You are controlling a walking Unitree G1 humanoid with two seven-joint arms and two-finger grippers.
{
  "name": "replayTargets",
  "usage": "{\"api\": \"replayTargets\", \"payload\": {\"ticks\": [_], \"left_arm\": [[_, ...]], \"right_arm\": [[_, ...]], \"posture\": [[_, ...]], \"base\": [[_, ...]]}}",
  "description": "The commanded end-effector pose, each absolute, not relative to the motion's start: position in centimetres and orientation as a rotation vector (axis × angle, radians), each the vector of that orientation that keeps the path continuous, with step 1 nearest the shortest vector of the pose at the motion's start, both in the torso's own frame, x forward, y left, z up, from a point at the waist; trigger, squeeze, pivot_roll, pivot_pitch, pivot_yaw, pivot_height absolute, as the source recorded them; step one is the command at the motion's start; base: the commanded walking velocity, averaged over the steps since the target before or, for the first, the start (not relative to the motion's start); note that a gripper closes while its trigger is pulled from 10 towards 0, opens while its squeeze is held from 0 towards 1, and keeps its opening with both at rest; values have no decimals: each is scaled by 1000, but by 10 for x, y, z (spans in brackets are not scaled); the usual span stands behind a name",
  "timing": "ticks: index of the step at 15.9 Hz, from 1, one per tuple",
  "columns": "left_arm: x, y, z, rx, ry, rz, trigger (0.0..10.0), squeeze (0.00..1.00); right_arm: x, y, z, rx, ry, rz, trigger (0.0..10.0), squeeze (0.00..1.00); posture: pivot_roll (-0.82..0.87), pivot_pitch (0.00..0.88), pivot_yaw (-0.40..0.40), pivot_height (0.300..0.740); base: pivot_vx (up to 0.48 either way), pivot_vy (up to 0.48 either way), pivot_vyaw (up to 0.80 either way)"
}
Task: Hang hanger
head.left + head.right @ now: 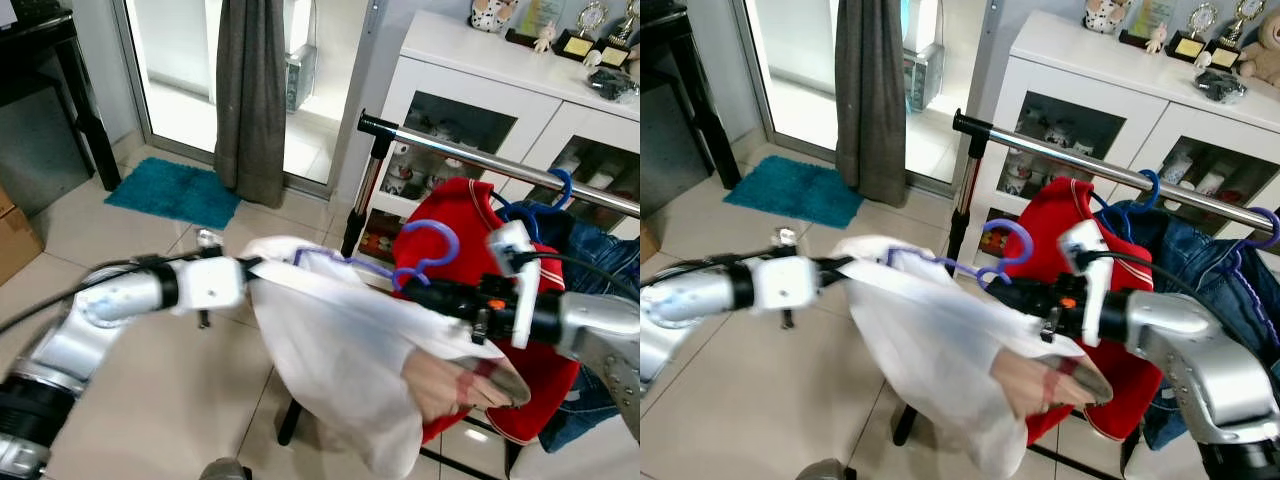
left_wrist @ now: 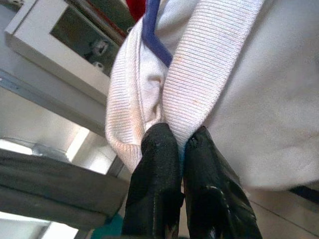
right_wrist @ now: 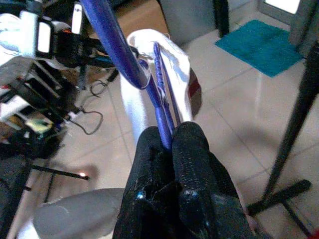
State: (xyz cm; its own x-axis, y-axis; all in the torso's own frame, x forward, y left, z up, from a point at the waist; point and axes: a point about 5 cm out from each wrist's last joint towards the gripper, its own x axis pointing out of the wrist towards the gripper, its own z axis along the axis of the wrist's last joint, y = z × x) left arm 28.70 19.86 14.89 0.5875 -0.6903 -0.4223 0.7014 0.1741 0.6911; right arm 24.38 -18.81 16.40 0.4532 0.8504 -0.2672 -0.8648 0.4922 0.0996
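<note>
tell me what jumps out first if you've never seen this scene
A white garment on a purple hanger is stretched mid-air between both arms: the left gripper pinches its edge, and the right gripper clamps the hanger near its hook. Just behind, a red shirt hangs on the metal clothes rail.

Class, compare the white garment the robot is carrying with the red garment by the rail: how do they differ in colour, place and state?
The white garment is pale and sagging; the red garment is bright and hangs fairly flat. The white one is held below the rail between the left end effector and right end effector, while the red one hangs at the rail untouched. Both are on hangers.
</note>
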Motion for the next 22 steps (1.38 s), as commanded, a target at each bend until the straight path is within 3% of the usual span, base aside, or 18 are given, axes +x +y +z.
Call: {"api": "replayTargets", "payload": {"ticks": [1,3,5,8,9,10,13,16,18,20,22], "left_arm": [[290,214,149,995,62,-918,0,0],[293,229,153,999,80,-858,0,0],[291,216,153,963,46,-902,0,0],[281,158,140,854,-45,-1061,0,0],[275,131,134,802,-85,-1128,0,0],[276,124,134,795,-100,-1132,0,0],[289,141,141,886,-75,-1071,0,0],[296,164,144,974,-12,-1048,0,0],[296,168,138,1012,37,-1080,0,0],[296,161,128,1013,65,-1126,0,0],[297,161,110,1031,135,-1133,0,0]], "right_arm": [[245,-203,172,-49,286,1013,0,0],[242,-204,174,9,269,1024,0,0],[251,-198,175,66,227,953,0,0],[255,-178,160,59,266,906,0,0],[266,-180,153,43,293,781,0,0],[266,-181,146,-59,334,768,0,0],[246,-178,133,-294,485,914,0,0],[234,-195,124,-508,627,975,0,0],[235,-197,139,-518,600,1021,0,0],[246,-188,165,-361,449,1037,0,0],[246,-189,182,-321,381,1086,0,0]], "posture": [[-5,0,-138,740],[-5,0,-137,740],[-1,0,-139,740],[4,0,-143,740],[1,0,-135,740],[-7,0,-126,740],[-10,0,-120,740],[-7,0,-124,740],[-7,0,-127,740],[-7,0,-130,740],[-11,0,-130,740]], "base": [[0,0,0],[0,0,0],[0,0,0],[0,0,0],[0,0,0],[0,0,0],[0,0,0],[0,0,0],[0,0,0],[0,0,0],[0,0,0]]}}
